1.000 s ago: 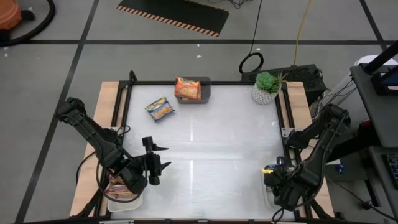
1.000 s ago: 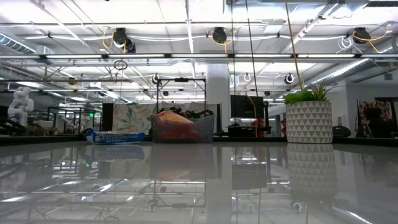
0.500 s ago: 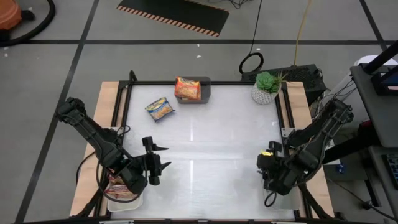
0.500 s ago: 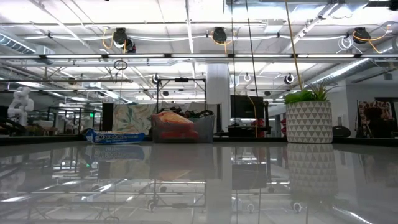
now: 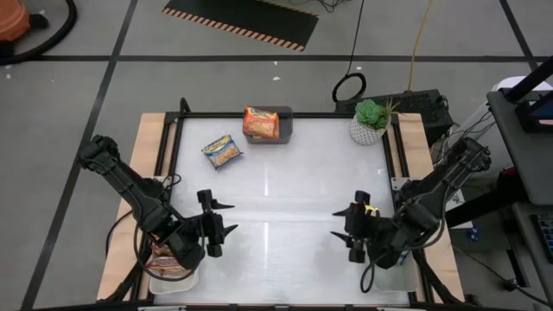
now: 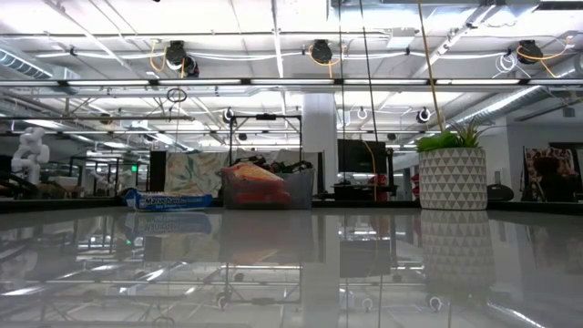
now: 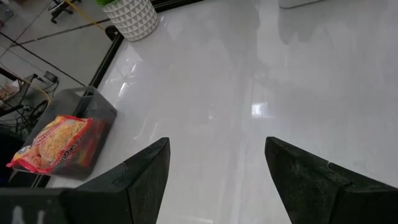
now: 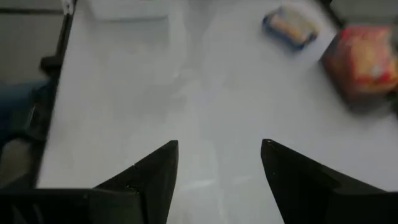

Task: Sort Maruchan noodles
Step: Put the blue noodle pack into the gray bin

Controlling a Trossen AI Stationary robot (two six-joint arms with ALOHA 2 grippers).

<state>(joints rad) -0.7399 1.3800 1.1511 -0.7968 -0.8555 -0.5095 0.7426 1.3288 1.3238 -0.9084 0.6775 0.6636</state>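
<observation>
Both pairs of fingers are standing wide apart and gripping nothing: the left gripper (image 5: 223,218) is hovering over the near left of the glossy white surface (image 5: 285,181), the right gripper (image 5: 344,233) over its near right. A blue-and-yellow flat plastic noodle packet (image 5: 223,151) is lying far left, beside the grey rectangular bin (image 5: 275,124) that is holding an orange-red packet (image 5: 259,122).

Blue-and-yellow packet (image 5: 223,151); orange-red packet (image 5: 260,122) in grey bin (image 5: 286,126).
</observation>
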